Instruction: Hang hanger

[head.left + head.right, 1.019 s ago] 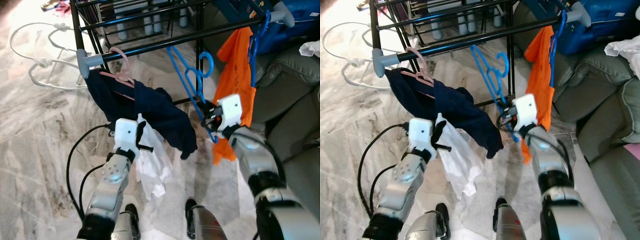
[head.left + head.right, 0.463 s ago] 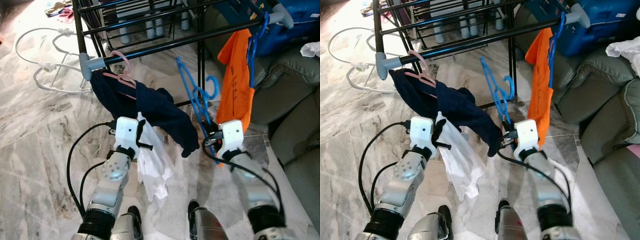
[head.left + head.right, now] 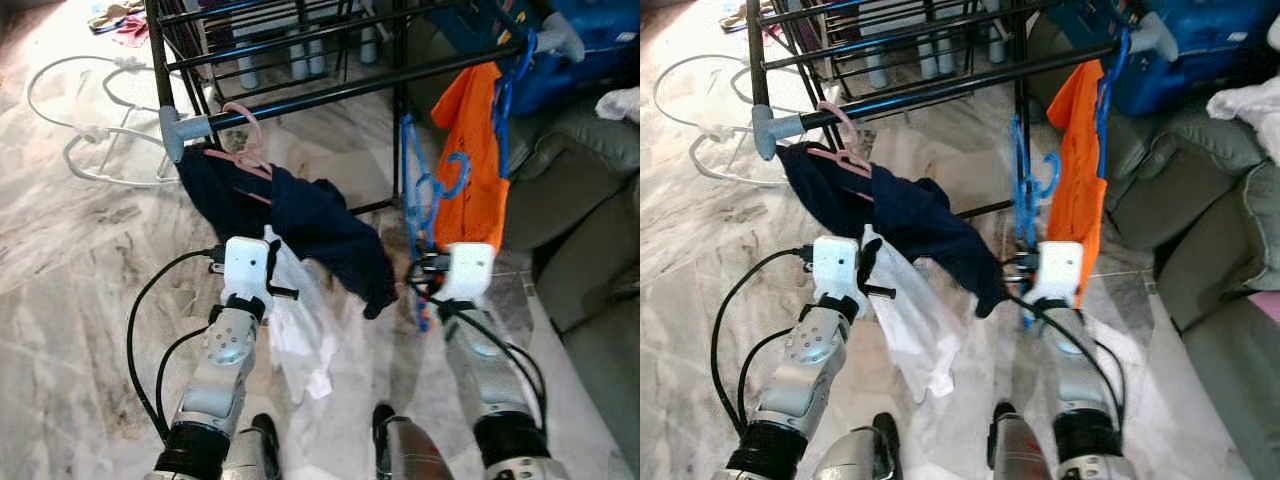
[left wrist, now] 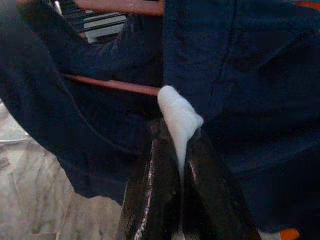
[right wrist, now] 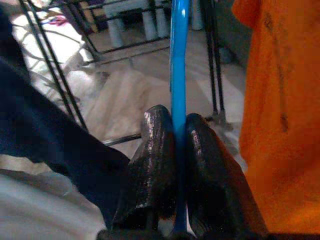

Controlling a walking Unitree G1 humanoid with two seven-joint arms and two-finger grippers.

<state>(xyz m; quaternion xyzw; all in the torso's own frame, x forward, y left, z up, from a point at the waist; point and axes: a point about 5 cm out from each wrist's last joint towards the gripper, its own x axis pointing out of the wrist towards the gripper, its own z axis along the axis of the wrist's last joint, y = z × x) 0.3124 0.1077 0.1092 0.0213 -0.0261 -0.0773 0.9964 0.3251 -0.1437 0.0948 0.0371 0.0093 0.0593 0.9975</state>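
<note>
My right gripper (image 3: 424, 270) is shut on a blue plastic hanger (image 3: 418, 200) and holds it upright below the black rack bar (image 3: 330, 95), close beside an orange garment (image 3: 475, 150). In the right wrist view the fingers (image 5: 155, 150) pinch the blue hanger's bar (image 5: 178, 60). My left gripper (image 3: 278, 262) is shut on a white cloth (image 3: 300, 330), whose tip (image 4: 179, 117) pokes out between the fingers. A pink hanger (image 3: 240, 130) carries a navy garment (image 3: 310, 220) at the bar's left end.
The orange garment hangs from another blue hanger (image 3: 512, 80) at the bar's right end. A grey sofa (image 3: 590, 200) stands to the right. White ring-shaped stand legs (image 3: 80, 130) lie on the marble floor at the left. A black cable (image 3: 140, 330) loops by my left arm.
My right gripper has swung the blue hanger from tilted to upright and carried it right, closer to the orange garment. The left gripper still holds the white cloth in place.
</note>
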